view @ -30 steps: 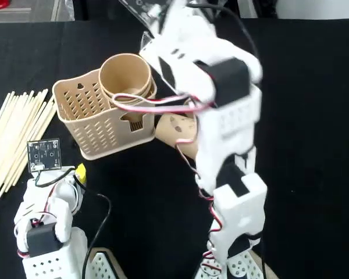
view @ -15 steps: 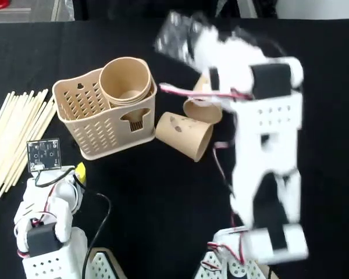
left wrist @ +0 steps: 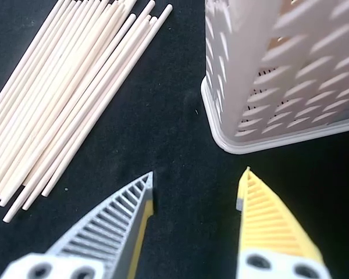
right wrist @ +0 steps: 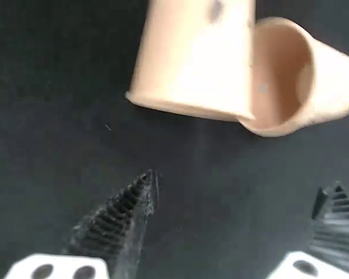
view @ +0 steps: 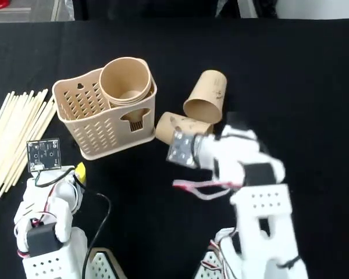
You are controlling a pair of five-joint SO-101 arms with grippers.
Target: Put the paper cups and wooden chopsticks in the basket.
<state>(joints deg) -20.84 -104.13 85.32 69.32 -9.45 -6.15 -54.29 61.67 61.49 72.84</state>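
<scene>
Right claw (right wrist: 244,179) spread wide, empty, touching nothing; a cup (right wrist: 192,58) and a second cup (right wrist: 299,75) lie tipped over just ahead of its tips. Left claw (left wrist: 199,172) also spread, empty, chopsticks (left wrist: 70,99) and basket (left wrist: 279,70) ahead on either side.

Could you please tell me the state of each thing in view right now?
basket: upright, holding cups.
stacked cups: nested upright in the basket.
farther loose cup: on its side.
nearer loose cup: on its side, beside the basket.
chopsticks: lying on the table, outside the basket.
left pincer: open, empty.
right pincer: open, empty.
</scene>
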